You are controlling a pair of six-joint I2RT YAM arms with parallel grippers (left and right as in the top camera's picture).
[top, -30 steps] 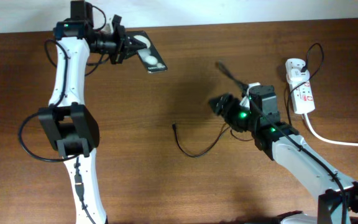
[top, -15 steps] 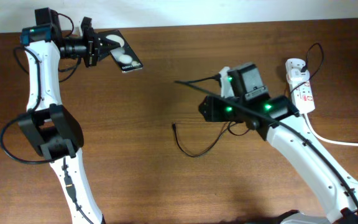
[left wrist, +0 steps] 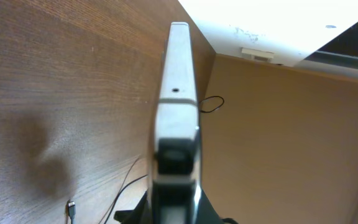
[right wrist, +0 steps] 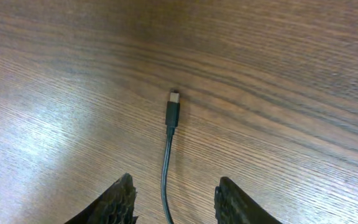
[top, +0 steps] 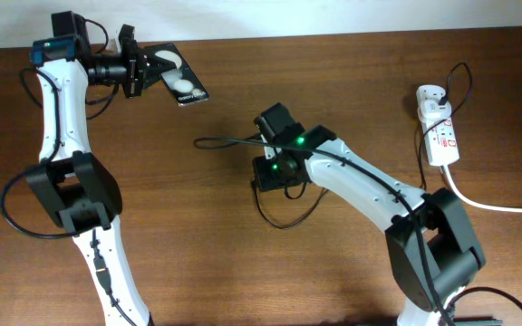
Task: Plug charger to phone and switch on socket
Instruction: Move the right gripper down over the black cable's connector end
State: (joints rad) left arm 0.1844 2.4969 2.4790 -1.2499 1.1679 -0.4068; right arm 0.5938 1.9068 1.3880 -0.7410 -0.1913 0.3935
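Our right gripper (right wrist: pixel 176 194) hung open above the charger (right wrist: pixel 173 111), whose tip lay on the tabletop (right wrist: pixel 303 56) just ahead, centred between the jaws and pointing away, while our left gripper (top: pixel 141 72) clamped the phone (top: pixel 181 83) well apart.

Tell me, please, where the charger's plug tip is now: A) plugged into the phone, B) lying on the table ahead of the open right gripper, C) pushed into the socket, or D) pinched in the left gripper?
B: in the right wrist view the plug tip lies free on the table just ahead of the open right gripper, while the left gripper holds the phone elsewhere.
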